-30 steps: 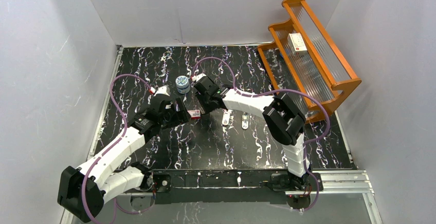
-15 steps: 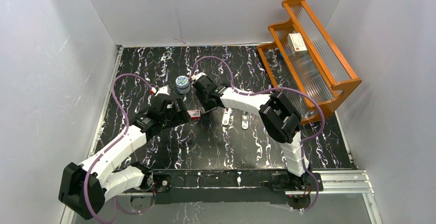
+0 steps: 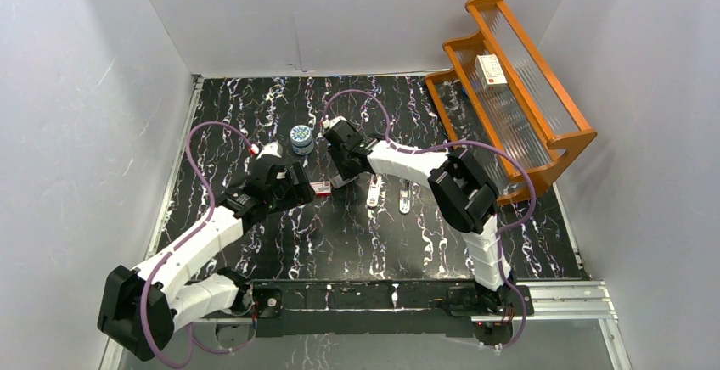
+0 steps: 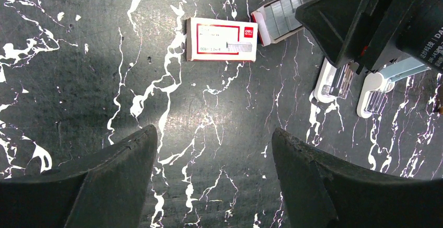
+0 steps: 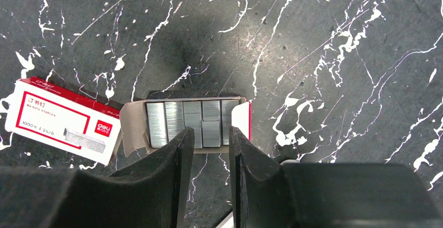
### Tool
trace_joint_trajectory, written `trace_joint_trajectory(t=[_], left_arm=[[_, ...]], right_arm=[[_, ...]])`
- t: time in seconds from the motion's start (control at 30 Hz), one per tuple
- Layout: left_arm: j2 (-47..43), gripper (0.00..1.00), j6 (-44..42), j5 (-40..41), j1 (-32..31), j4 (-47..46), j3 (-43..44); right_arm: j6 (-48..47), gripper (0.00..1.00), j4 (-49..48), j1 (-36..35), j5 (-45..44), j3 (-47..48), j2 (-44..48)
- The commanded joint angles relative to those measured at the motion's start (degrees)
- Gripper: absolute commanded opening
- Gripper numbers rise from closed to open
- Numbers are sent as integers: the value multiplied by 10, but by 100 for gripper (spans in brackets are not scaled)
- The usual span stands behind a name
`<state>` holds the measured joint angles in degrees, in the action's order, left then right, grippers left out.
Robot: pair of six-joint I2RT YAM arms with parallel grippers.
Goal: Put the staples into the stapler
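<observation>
The staples (image 5: 190, 119) are silvery strips lying in a small grey tray, with the red-and-white sleeve (image 5: 62, 121) to the tray's left. My right gripper (image 5: 209, 131) hovers over the tray's near edge, its jaws a narrow gap apart with nothing between them. In the top view, the right gripper (image 3: 340, 166) is just right of the sleeve (image 3: 321, 187). The cream stapler (image 3: 374, 192) lies open on the table, its metal rail showing (image 4: 334, 81). My left gripper (image 4: 214, 139) is wide open and empty above bare table, nearer than the sleeve (image 4: 222, 40) and tray (image 4: 282, 16).
A light blue stapler (image 3: 406, 198) lies right of the cream one. A round blue-and-white tin (image 3: 300, 137) stands behind the grippers. An orange rack (image 3: 543, 145) at the back right carries a white box with a red mark (image 3: 491, 70).
My right arm has shifted slightly over the staple tray and its jaws have parted a little. The left arm has stayed where it was.
</observation>
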<state>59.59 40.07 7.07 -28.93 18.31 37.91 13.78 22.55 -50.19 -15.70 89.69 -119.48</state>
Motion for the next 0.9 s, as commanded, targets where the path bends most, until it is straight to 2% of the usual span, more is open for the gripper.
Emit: trace_joint_trajectory(t=[0.0, 0.3, 0.8, 0.87], left_arm=[[-2, 78, -2, 8, 4, -7, -3], [-3, 78, 0, 4, 4, -11, -7], [-5, 78, 0, 2, 4, -14, -11], [-6, 78, 1, 2, 4, -14, -12]], right_arm=[[8, 39, -15, 7, 2, 11, 2], [24, 39, -8, 9, 4, 21, -9], [110, 40, 17, 10, -23, 48, -29], [112, 38, 19, 10, -23, 47, -29]])
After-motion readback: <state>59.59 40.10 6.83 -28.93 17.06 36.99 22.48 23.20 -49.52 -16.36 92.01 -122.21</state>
